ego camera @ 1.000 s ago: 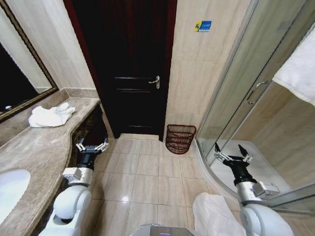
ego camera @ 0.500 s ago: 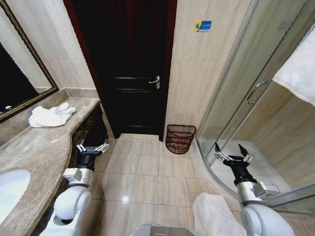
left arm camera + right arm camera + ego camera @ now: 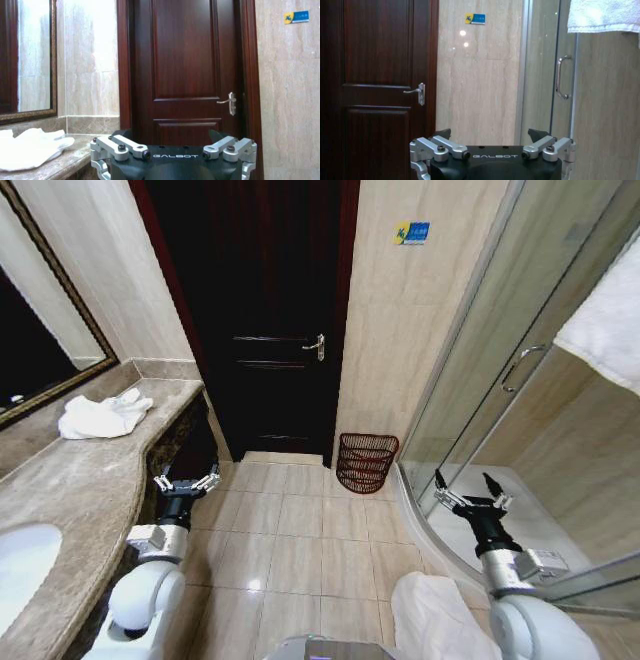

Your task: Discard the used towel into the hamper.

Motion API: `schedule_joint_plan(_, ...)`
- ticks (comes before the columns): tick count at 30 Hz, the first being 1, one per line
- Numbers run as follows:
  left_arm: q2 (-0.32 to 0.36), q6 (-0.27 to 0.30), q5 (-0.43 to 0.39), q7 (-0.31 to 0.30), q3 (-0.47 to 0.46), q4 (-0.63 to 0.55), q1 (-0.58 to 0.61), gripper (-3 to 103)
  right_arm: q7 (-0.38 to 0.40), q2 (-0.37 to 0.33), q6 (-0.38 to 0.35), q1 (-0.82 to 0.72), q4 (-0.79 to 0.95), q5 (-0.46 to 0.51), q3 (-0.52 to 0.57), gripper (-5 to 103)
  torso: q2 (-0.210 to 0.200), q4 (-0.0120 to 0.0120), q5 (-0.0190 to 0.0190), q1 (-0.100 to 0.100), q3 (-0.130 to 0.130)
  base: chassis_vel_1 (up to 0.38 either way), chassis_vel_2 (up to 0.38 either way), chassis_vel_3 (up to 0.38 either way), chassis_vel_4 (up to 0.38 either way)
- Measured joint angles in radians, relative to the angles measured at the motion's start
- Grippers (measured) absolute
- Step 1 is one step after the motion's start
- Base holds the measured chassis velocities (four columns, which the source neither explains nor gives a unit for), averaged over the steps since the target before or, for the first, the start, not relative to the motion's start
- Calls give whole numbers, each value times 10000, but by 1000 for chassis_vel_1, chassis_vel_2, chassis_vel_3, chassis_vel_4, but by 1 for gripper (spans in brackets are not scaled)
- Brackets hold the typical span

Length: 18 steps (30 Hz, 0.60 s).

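Task not begun: towel [image 3: 102, 416] lies on the left bench [image 3: 90, 480]; hamper [image 3: 365, 462] stands far; left gripper [image 3: 186, 483] and right gripper [image 3: 468, 500] low, fingers apart, empty.

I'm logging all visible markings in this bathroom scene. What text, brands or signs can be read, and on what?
"GALBOT": on the body of the left gripper, fingers spread.
"GALBOT": on the body of the right gripper, fingers spread.
Blue and yellow wall sign on the tiles beside the door: its text is too small to read.
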Motion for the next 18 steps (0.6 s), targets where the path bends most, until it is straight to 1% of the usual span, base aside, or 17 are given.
schedule_joint_plan(10, -19, -74, 14, 35, 55, 20, -12, 100, 13, 29, 121, -88, -51, -2, 20, 100, 0, 0, 0, -1, 0, 0, 0, 0, 0)
schedule_joint_plan(18, -59, -62, 36, 54, 83, 144, -33, 100, 3, 42, 185, -84, -138, -93, -33, 100, 0, -1, 1, 0, 0, -57, 51, 51, -53)
